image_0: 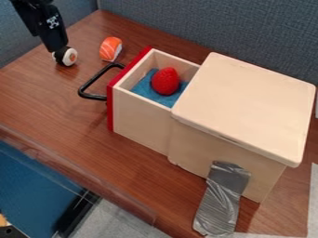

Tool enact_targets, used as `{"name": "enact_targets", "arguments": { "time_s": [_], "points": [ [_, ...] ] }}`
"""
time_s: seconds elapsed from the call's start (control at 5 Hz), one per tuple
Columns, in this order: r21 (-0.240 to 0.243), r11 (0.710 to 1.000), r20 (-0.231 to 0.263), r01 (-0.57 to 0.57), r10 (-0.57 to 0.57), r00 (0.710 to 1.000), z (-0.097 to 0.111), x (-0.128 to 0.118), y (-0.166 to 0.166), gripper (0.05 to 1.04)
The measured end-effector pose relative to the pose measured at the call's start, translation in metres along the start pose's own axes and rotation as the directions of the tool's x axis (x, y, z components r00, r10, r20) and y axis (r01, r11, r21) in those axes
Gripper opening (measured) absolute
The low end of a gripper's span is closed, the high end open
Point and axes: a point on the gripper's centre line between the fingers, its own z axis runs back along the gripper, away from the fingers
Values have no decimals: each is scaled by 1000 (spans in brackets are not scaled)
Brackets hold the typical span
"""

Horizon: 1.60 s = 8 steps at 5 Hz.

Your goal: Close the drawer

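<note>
The scene is lit with moderate, rather even indoor light, which seems to be received mostly from above. The brightest tone is seen on the pale wooden lid (pixel 248 104), while the side of the box below it (pixel 199 151) is left darker. Inside the open drawer (pixel 140 125), soft shade is found along the inner walls. On the table (pixel 46 93), only soft-edged shadows are cast, and a darker one is noticed beside the box's lower right corner. Small, bright glints are given back by the creased silver tape (pixel 218 207).
</note>
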Motion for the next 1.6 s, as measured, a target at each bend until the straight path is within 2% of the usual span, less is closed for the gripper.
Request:
{"name": "enact_targets", "arguments": {
  "time_s": [0.2, 0.4, 0.6, 0.8, 1.0, 1.2, 1.4, 1.6],
  "points": [
    [-20, 1000, -14, -9, 8, 1000, -8, -2, 1, 999],
    [-26, 999, -22, -47, 47, 999, -25, -5, 18, 999],
    [-27, 999, 14, -24, 25, 1000, -31, -4, 39, 1000],
    [-46, 997, 53, 67, -65, 996, -33, -7, 60, 1000],
    [-89, 959, 77, 268, -262, 962, -29, -11, 79, 999],
    [-158, 890, 106, 427, -415, 904, -27, -20, 92, 1000],
    [-237, 800, 118, 552, -540, 833, -37, -27, 105, 999],
    [-247, 689, 122, 681, -675, 728, -52, -33, 108, 1000]
  ]
}}
